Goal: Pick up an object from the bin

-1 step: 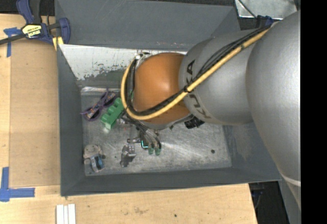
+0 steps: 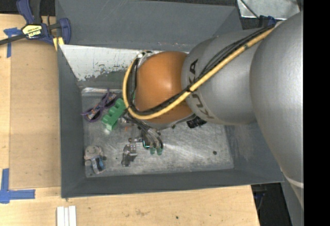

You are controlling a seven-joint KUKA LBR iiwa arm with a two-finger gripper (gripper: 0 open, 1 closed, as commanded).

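Note:
My gripper (image 2: 146, 136) pokes out from under the arm's wrist, low over the bin floor near the middle. The gripper's fingertips are green. A small dark metal piece (image 2: 128, 155) lies a little to the left of them. A green ribbed block (image 2: 113, 113) sits to the upper left of the gripper, partly under the edge of the wrist.
A purple and dark tangled thing (image 2: 99, 107) lies by the bin's left wall, beside the green block. A small grey and blue thing (image 2: 95, 160) rests in the front left corner. The arm hides the bin's back and right parts.

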